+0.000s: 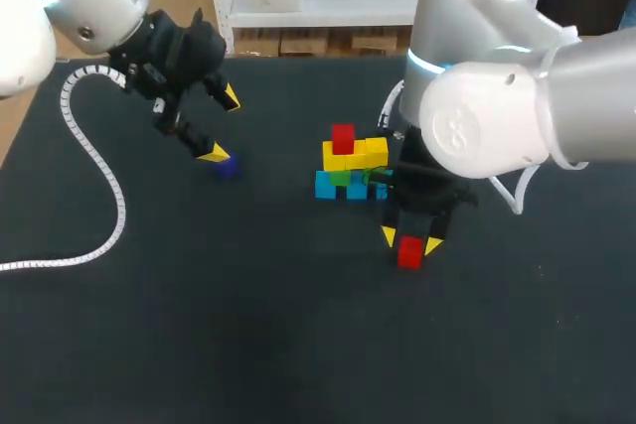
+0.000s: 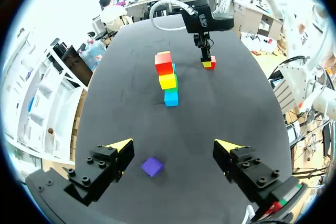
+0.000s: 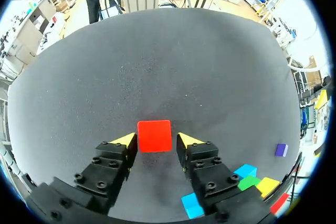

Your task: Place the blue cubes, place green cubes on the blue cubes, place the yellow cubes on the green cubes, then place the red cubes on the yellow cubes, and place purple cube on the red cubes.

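A stack stands mid-table: blue cubes at the base, green cubes on them, yellow cubes above, and one red cube on top. In front of the stack a second red cube lies on the table between the fingers of my right gripper. The fingers stand close on both sides, with a thin gap showing at one fingertip. My left gripper hovers open over the left of the table, with the purple cube on the table beneath it, nearer one finger.
A white coiled cable trails over the table's left part from my left arm. The black table has bare surface in front of and around the stack.
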You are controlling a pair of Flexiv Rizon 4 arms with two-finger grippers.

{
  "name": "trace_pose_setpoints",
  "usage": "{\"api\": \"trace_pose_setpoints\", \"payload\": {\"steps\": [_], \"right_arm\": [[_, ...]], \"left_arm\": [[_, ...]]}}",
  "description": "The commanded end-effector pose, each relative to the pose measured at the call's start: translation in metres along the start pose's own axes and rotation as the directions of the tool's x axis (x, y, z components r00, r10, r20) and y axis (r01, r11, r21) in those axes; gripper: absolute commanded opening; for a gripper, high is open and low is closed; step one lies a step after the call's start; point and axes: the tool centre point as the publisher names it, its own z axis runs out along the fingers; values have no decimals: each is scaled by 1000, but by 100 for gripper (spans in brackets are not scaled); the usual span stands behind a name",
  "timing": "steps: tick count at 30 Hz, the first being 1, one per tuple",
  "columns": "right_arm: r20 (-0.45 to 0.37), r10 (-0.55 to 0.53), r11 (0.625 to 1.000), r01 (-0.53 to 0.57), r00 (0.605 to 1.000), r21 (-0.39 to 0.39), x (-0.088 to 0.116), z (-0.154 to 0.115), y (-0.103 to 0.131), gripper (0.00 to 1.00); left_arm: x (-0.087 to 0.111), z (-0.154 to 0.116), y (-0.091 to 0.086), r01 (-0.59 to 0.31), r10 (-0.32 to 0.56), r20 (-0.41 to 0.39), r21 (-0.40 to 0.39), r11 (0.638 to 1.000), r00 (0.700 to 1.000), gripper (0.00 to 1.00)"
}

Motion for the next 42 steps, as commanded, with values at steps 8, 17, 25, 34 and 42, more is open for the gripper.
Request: {"api": "trace_pose_setpoints", "payload": {"steps": [8,17,25,34,42], "right_arm": [[9,7,999,-7,1000,-32,-5,-8,3,0],[24,340,933,-341,940,118,-24,-50,18,0],[79,623,727,-613,778,309,-27,-74,27,0],[366,525,595,-638,769,488,-17,-98,29,0],[366,525,595,-638,769,488,-17,-98,29,0]], "left_arm": [[1,0,1,-3,3,2,1,1000,1000,100],[1,0,1,-3,3,2,1,1000,1000,100],[1,0,1,-3,3,2,1,1000,1000,100],[1,0,1,-3,3,2,1,1000,1000,100],[1,0,1,-3,3,2,1,1000,1000,100]]}}
